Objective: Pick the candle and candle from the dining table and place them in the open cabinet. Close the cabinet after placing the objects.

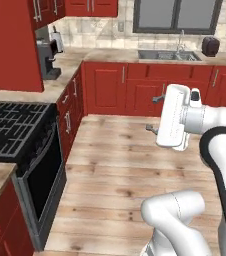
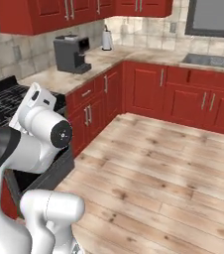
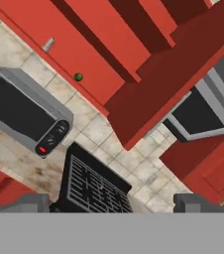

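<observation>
The candles and the dining table are out of view. My gripper (image 1: 154,113) hangs at mid height over the wooden floor and points left toward the stove side. Its two dark fingertips stand far apart, open, with nothing between them. The rolled hand view has the gripper (image 3: 114,204) aimed at a red wall cabinet (image 3: 99,34) above the counter beside the stove, with darker red recesses beside one panel. From this angle I cannot tell whether a door stands open. The same red wall cabinet (image 1: 10,45) hangs at the upper left of the left base view.
A black gas stove (image 1: 12,127) with its oven sits at the left. A grey microwave (image 3: 27,111) stands beside it on the counter. A coffee machine (image 2: 70,53) stands on the corner counter. The sink (image 1: 169,55) and a dark toaster (image 1: 211,46) are at the back. The wooden floor (image 2: 153,163) ahead is open.
</observation>
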You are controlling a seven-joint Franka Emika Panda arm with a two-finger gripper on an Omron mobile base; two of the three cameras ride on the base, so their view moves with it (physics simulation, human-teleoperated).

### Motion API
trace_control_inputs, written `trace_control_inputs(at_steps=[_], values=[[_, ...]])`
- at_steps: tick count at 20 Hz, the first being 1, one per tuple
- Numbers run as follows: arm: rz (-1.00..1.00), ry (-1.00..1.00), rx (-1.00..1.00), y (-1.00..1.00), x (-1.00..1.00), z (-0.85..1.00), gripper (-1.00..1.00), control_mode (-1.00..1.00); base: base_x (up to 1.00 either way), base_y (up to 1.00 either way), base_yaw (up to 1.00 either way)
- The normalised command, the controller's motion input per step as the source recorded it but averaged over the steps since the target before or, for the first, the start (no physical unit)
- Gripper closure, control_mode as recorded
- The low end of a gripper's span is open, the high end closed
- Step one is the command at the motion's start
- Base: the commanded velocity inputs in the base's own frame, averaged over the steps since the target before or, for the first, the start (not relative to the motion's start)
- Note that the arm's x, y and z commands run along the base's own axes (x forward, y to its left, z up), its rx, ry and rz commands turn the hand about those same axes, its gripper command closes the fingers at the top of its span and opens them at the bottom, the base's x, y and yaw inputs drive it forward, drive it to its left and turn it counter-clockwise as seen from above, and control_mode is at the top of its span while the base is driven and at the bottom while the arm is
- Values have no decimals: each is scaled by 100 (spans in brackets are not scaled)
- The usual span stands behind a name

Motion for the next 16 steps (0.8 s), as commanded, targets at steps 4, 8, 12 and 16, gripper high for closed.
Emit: trace_control_inputs(at_steps=[4,8,12,16], values=[[0,0,0,0,0,0,-100,100,0,-1,-64],[0,0,0,0,0,0,-100,100,1,0,-63],[0,0,0,0,0,0,-100,100,12,0,-61],[0,0,0,0,0,0,-100,100,33,0,-54]])
